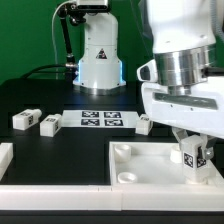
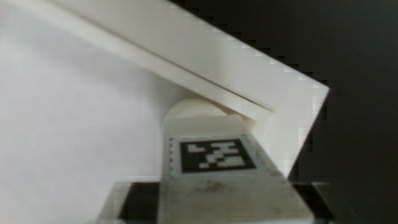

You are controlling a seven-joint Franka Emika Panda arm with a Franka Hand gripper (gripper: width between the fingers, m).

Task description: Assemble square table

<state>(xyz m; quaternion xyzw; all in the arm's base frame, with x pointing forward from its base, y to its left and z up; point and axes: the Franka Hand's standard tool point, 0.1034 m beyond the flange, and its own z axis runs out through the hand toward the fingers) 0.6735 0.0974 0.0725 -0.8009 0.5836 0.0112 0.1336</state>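
The square table slab [image 1: 150, 166] is a white square with a raised rim, lying at the front of the black table; round sockets show along its left side and at the right by my gripper. My gripper [image 1: 192, 150] hangs over the slab's corner at the exterior view's right, shut on a white tag-marked leg block [image 1: 192, 160]. In the wrist view the leg [image 2: 214, 150] sits between the dark fingers [image 2: 139, 202] of my gripper [image 2: 217, 196]. Its far end points into the slab's rimmed corner [image 2: 228, 82]. Whether it touches the slab I cannot tell.
Three loose leg blocks lie on the table: two [image 1: 24, 118] [image 1: 48, 124] at the exterior view's left, one [image 1: 144, 124] beside the marker board [image 1: 101, 119]. The robot base [image 1: 99, 55] stands behind. A white border bar [image 1: 5, 158] lies at the front left.
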